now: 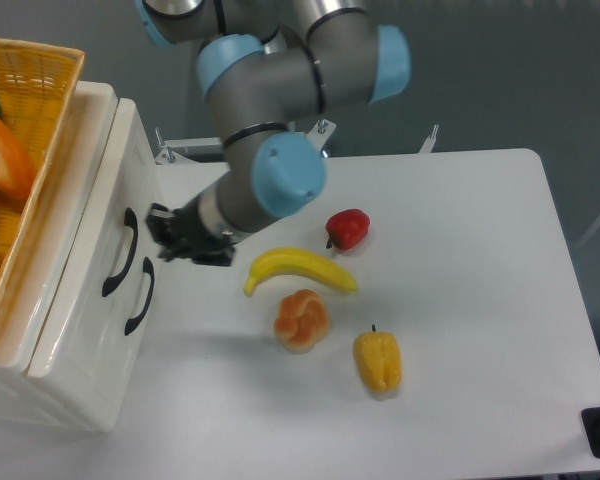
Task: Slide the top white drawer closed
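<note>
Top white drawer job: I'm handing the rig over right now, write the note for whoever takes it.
Gripper: off the cabinet, just right of the handles, holding nothing; whether the fingers are open or shut cannot be told from this view.
Top white drawer: its front looks level with the lower drawer front, both black handles side by side, so it appears pushed in.
Done: the closing push, by the look of it.
Left: check the front is fully seated, then move the arm clear.
On the table: banana, red pepper, bread roll, yellow pepper. The yellow basket sits on top of the cabinet.
</note>
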Available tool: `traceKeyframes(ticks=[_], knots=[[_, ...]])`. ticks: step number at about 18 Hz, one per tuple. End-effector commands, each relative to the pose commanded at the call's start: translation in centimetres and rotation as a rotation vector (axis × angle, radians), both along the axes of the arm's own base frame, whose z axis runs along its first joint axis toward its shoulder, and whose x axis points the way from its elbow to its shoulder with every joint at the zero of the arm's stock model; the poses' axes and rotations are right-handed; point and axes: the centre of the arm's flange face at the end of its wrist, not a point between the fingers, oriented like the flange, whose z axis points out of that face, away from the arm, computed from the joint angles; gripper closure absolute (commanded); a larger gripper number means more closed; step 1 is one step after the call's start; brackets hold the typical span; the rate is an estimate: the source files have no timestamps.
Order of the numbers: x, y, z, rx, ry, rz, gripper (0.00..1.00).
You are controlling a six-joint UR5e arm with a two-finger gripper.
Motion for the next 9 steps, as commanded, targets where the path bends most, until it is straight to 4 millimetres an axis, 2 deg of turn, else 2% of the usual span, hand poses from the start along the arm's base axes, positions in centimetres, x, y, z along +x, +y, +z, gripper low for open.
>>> traceKeyframes(ticks=[5,9], knots=[[-7.2,-3.6,1.9,-0.011,0.272,0.04,0.0],[-12.4,-7.1,1.7,0.006,0.445,-0.118,0.0]])
